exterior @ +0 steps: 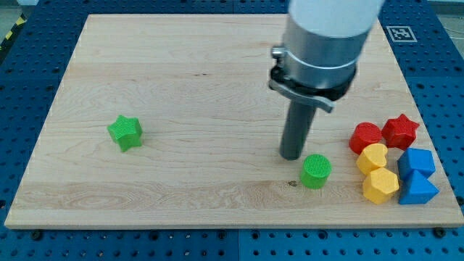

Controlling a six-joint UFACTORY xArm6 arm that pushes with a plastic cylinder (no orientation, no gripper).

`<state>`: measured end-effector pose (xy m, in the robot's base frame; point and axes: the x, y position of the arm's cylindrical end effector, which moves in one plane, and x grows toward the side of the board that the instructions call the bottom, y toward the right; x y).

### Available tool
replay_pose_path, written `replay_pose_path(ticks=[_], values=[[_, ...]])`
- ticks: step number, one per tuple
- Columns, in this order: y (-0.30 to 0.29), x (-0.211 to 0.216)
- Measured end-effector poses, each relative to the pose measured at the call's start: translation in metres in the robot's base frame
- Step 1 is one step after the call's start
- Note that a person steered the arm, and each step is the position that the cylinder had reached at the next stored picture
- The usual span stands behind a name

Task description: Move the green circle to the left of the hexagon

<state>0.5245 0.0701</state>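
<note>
The green circle (316, 171) lies on the wooden board (181, 87) toward the view's lower right. My tip (292, 155) rests on the board just up and to the left of the green circle, very close to it or touching. The yellow hexagon (380, 185) lies to the right of the green circle, with a gap between them. A yellow heart (373, 157) sits just above the hexagon.
A red block (365, 136) and a red star (400, 131) lie above the yellow blocks. Two blue blocks (417, 161) (418, 190) sit at the far right by the board's edge. A green star (125, 133) lies at the view's left.
</note>
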Motion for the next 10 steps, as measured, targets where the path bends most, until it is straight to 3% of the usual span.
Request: replay_pose_path(ticks=[1,4,6,8,10], values=[[-0.036,0.006],[-0.041,0.045],[-0.038,0.047],[-0.007,0.02],[0.027,0.025]])
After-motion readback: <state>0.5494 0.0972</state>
